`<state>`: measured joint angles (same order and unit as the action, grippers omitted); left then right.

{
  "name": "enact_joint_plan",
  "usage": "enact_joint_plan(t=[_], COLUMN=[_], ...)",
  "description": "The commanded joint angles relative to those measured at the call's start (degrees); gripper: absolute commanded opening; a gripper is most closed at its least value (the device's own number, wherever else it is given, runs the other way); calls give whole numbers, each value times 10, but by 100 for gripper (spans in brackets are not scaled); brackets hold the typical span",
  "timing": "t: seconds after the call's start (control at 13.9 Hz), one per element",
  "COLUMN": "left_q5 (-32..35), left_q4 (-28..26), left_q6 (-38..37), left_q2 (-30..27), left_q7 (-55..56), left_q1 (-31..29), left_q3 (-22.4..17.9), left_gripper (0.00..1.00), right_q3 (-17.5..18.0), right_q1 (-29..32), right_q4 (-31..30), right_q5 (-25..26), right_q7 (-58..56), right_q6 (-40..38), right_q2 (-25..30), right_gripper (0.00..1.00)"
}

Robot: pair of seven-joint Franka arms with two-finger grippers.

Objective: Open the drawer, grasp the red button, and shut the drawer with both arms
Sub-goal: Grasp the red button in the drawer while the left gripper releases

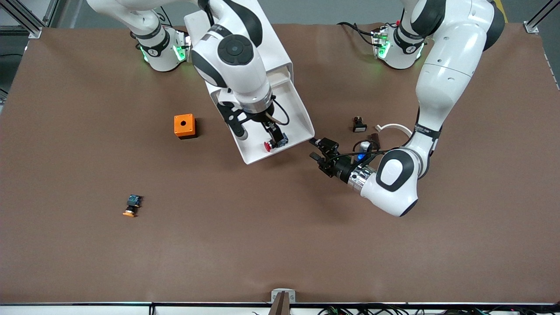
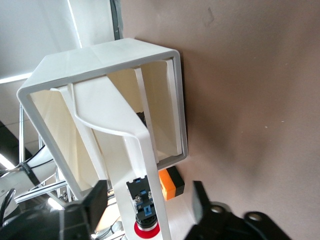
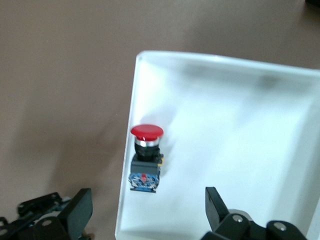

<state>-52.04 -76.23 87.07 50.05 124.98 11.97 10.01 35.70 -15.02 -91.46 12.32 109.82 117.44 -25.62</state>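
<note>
The white drawer (image 1: 302, 114) stands pulled out of its cabinet (image 1: 271, 48) toward the front camera. The button (image 1: 273, 144), red cap on a dark body, lies on its side in the drawer by the front wall. It also shows in the right wrist view (image 3: 146, 157) and the left wrist view (image 2: 145, 212). My right gripper (image 1: 259, 136) hangs open over the drawer well above the button, not touching it. My left gripper (image 1: 316, 149) is open at the drawer's front corner. The white drawer front strip (image 2: 140, 165) stands just beyond its fingers (image 2: 96, 200), which do not grip it.
An orange box (image 1: 184, 126) with a hole sits beside the drawer toward the right arm's end. An orange-capped switch (image 1: 132, 206) lies nearer the front camera. A small switch (image 1: 359, 124), a white ring (image 1: 393, 127) and a dark piece (image 1: 375, 139) lie by the left arm.
</note>
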Motion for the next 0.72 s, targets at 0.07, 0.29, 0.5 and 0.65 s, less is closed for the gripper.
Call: enact_joint_plan(t=[0.07, 0.29, 0.5, 0.65], left_q5=[80, 154, 208, 233], left_q4=[34, 56, 62, 63], left_q6=[-9, -9, -1, 0], left_q2=[-13, -21, -44, -62], left_q7=[-10, -21, -79, -129], left_q1=[-8, -19, -19, -19], left_q3=[2, -6, -24, -39], left_gripper=[99, 99, 99, 99], right_q3=[3, 3, 3, 4], right_q1=[-13, -24, -33, -29], right_q4=[3, 7, 8, 11], right_q5=[81, 123, 147, 142], right_q7=[80, 126, 153, 154], right_q6=[16, 42, 64, 64], right_q2=[-47, -83, -101, -102], right_gripper=[100, 100, 100, 95])
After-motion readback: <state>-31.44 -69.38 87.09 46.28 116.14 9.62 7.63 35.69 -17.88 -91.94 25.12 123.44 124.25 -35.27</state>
